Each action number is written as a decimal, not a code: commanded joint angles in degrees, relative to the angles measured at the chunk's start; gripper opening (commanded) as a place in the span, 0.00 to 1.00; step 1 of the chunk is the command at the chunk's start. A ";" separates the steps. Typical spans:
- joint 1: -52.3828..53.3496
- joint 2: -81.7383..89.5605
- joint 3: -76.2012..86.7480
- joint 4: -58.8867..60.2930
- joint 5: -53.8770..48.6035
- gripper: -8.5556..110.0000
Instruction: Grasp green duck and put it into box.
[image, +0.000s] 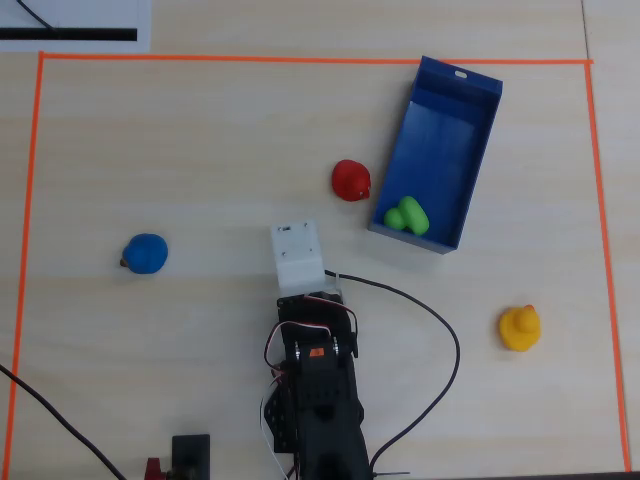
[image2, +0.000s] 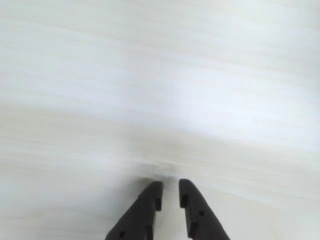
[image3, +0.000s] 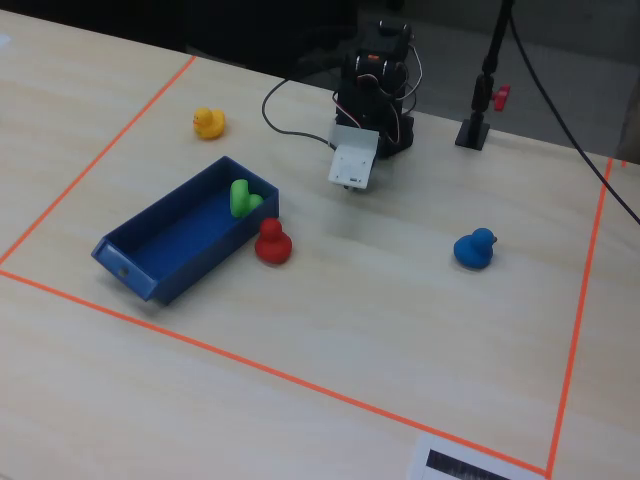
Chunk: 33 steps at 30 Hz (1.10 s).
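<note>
Green duck (image: 407, 215) inside box (image: 478, 160), fingers (image2: 150, 200) nearly closed, empty, well apart.

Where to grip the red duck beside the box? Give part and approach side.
Grip the red duck across its round body, jaws closing on its flanks, coming straight down from above. It sits close against the box wall, so a sideways approach from that side looks blocked. The gripper holds nothing.

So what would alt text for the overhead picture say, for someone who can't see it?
A green duck lies inside a blue box on a pale table edged with orange tape. A red duck sits just outside the box; blue and yellow ducks sit farther off, and the black arm rests at the bottom.
</note>
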 joint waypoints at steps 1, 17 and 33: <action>0.00 -0.18 0.09 1.85 -0.35 0.07; 0.35 -0.09 1.32 2.02 0.00 0.08; 0.35 -0.09 1.32 2.02 0.00 0.08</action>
